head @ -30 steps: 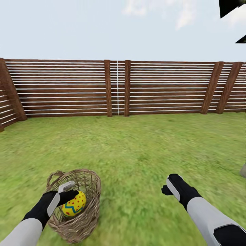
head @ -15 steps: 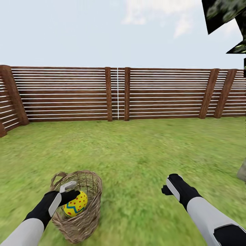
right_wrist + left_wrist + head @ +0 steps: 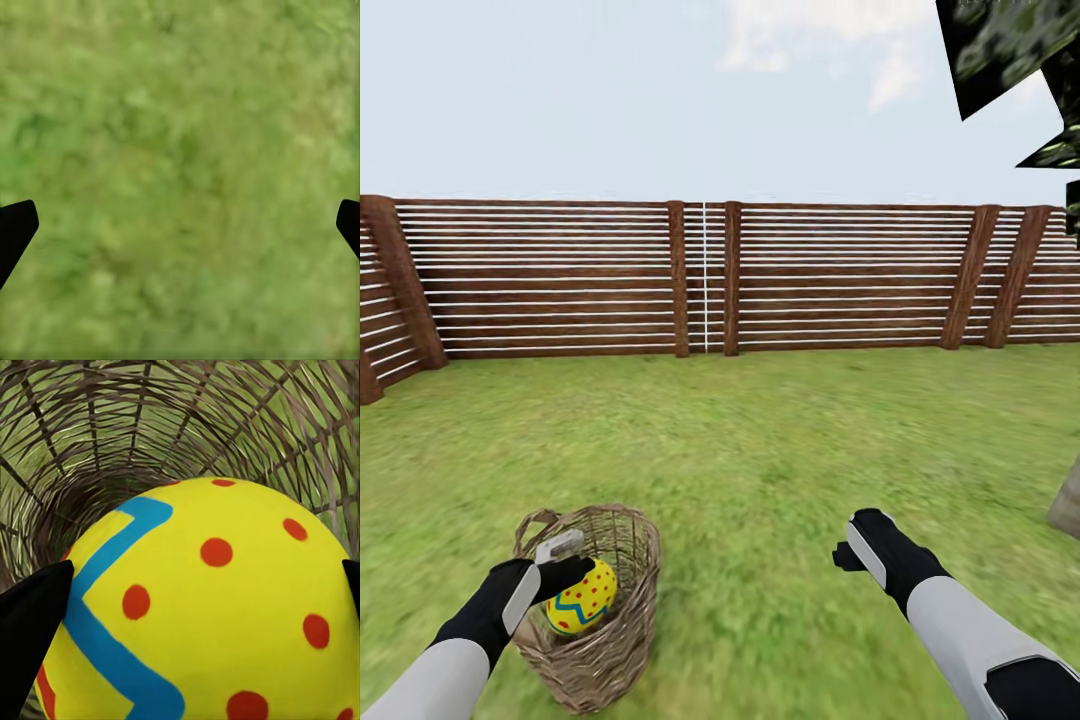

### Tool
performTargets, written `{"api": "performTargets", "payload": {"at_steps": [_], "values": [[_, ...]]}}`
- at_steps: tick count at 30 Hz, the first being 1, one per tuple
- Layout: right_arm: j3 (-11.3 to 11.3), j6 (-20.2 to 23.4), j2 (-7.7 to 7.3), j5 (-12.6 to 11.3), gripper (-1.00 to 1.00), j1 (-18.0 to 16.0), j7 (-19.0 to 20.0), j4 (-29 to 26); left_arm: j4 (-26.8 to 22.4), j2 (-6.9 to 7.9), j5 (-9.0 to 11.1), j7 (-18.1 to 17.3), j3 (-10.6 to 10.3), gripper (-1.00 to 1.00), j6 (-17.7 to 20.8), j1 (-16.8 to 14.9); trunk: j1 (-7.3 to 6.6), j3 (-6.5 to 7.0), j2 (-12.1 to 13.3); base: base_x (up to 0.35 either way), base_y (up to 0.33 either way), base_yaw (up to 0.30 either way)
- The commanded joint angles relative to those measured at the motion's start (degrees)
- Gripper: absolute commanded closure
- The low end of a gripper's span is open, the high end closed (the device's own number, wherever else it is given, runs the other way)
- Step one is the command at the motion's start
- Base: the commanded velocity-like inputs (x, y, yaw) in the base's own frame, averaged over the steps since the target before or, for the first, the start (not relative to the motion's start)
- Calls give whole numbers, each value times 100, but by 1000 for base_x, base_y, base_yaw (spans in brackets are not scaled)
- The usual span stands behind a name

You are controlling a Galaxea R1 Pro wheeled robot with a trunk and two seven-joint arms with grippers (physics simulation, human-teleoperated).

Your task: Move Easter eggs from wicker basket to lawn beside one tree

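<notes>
While one Easter egg [image 3: 580, 597] is visible, yellow with red dots and a teal zigzag band, it sits at the mouth of the wicker basket [image 3: 607, 640], clamped between the black fingers of the left gripper [image 3: 565, 577]. Count: one egg seen, one basket, two grippers. The basket stands on the lawn [image 3: 760, 470], near the lower left of the head view.

Left wrist view: the same egg [image 3: 217, 615] close up, a dark fingertip [image 3: 30, 622] pressed at each side, with the open brown weave of the basket wall [image 3: 112, 442] behind and grass showing through the gaps. The basket floor is hidden by the egg, so any other eggs cannot be counted.

Right gripper [image 3: 860, 550] hangs above bare grass, well apart from the basket. Right wrist view: two dark fingertips [image 3: 13, 229] spread wide at the frame edges, holding nothing, with blurred grass [image 3: 180, 180] between.

Head view alone gives the surroundings: a slatted brown fence [image 3: 710, 280] across the far side, one grey-brown tree trunk [image 3: 1068, 505] at the right edge, dark leaf patches [image 3: 1000, 45] above.
</notes>
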Motion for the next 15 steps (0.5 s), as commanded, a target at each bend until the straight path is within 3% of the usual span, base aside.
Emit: {"api": "performTargets", "payload": {"at_steps": [1,9,15], "values": [[44,21,-5,-60,-100,-3,-44,-8,-9,-4,13,-12,24,100,36,-2,-24,12,39,0,0,0],[44,21,1,-61,-100,-3,-44,-8,-9,-5,25,-12,24,100,29,-2,-199,156,360,-17,0,0],[44,21,1,-62,-100,-3,-44,-8,-7,-5,13,-12,24,100,31,-2,-331,263,600,-315,0,0]]}}
